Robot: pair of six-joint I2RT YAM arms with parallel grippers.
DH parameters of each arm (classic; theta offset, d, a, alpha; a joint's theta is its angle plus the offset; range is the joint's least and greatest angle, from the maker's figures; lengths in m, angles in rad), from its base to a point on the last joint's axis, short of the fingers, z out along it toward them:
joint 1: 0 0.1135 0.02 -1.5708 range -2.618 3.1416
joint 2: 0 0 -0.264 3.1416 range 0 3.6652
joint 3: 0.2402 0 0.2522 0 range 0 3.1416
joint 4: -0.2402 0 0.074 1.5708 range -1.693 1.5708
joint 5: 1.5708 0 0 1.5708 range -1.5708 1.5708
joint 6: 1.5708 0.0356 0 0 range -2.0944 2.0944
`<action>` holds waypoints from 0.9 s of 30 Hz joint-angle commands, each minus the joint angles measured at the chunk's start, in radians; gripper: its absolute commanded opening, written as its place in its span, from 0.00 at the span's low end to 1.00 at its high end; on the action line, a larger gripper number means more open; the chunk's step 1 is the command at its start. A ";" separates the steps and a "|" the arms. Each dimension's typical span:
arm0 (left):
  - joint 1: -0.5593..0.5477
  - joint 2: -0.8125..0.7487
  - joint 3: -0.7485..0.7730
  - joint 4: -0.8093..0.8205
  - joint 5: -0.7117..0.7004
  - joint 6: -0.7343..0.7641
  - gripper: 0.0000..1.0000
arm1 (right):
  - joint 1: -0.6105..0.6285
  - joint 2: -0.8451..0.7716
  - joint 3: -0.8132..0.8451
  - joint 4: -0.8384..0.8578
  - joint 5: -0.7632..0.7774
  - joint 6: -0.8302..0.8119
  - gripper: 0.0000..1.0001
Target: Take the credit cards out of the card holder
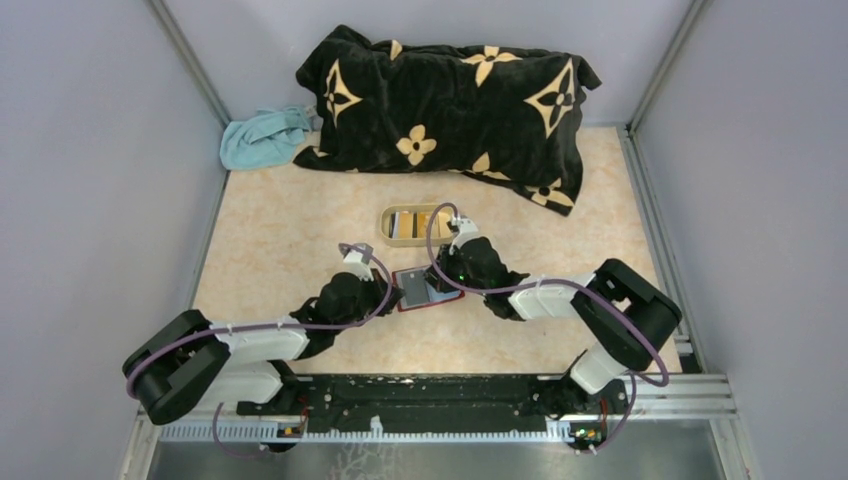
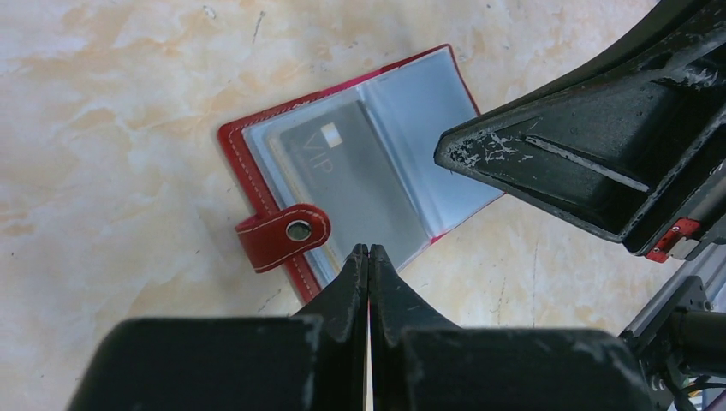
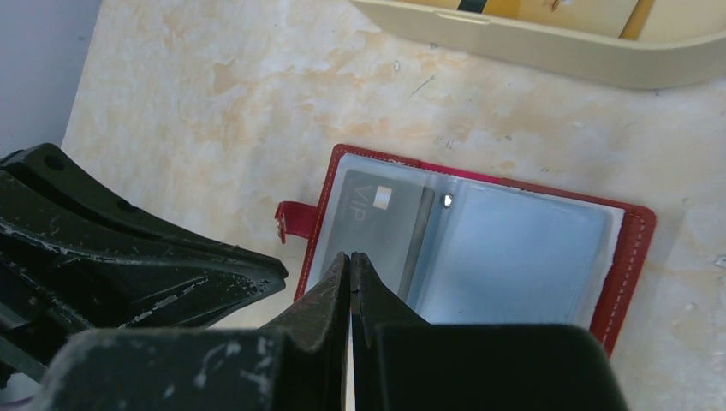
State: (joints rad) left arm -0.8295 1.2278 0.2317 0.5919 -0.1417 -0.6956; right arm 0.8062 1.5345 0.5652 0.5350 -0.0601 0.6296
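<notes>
The card holder (image 3: 514, 257) lies wide open and flat on the marbled table (image 1: 280, 250), right at the centre, just on the near side of the beige tray (image 3: 531, 38). Its red cover frames pale clear sleeves. A dark grey card (image 3: 381, 221) marked VIP sits tucked in one sleeve, on the half that carries the red tab (image 2: 282, 235), and that tab folds over the cover's edge with its snap facing up.

Both arms are in on it now. The right gripper (image 3: 350, 257) points down at the grey card's near edge, its fingers pressed together with only a hairline between them. Whether something thin is caught there, I cannot tell. The left gripper (image 2: 368, 250) comes in from the other side, its fingers likewise closed tight, tips at the holder's edge just beside the tab. Again, no telling if they pinch a sleeve.

From above, the two arms mirror each other. Each elbow is folded out wide near its own corner, and each forearm reaches inward and forward, so the wrists meet over the holder, nearly nose to nose.

More cards (image 1: 418, 221), yellow and pale among them, lie in the tray. Beyond it, a black blanket (image 1: 450, 100) with gold flowers is heaped along the back wall, and a blue cloth (image 1: 262, 138) is crumpled at its left end.
</notes>
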 commanded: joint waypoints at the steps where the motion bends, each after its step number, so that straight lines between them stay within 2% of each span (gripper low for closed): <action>1: -0.003 0.031 -0.019 0.017 -0.019 -0.019 0.00 | -0.004 0.035 0.010 0.118 -0.080 0.014 0.00; 4: -0.003 0.069 -0.016 0.024 -0.023 -0.022 0.00 | -0.004 0.039 -0.010 0.127 -0.070 0.021 0.02; 8: -0.002 0.110 -0.013 0.024 -0.036 -0.037 0.00 | -0.004 0.032 -0.024 0.101 -0.050 0.013 0.21; 22: 0.006 0.158 -0.015 0.038 -0.031 -0.057 0.00 | -0.006 0.151 -0.078 0.180 -0.042 0.028 0.23; 27: 0.007 0.156 -0.017 0.036 -0.029 -0.059 0.00 | -0.007 0.167 -0.093 0.204 -0.034 0.038 0.39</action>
State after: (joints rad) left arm -0.8284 1.3682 0.2256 0.6346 -0.1677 -0.7483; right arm 0.8017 1.6779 0.4911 0.7109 -0.1089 0.6682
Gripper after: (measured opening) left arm 0.005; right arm 0.338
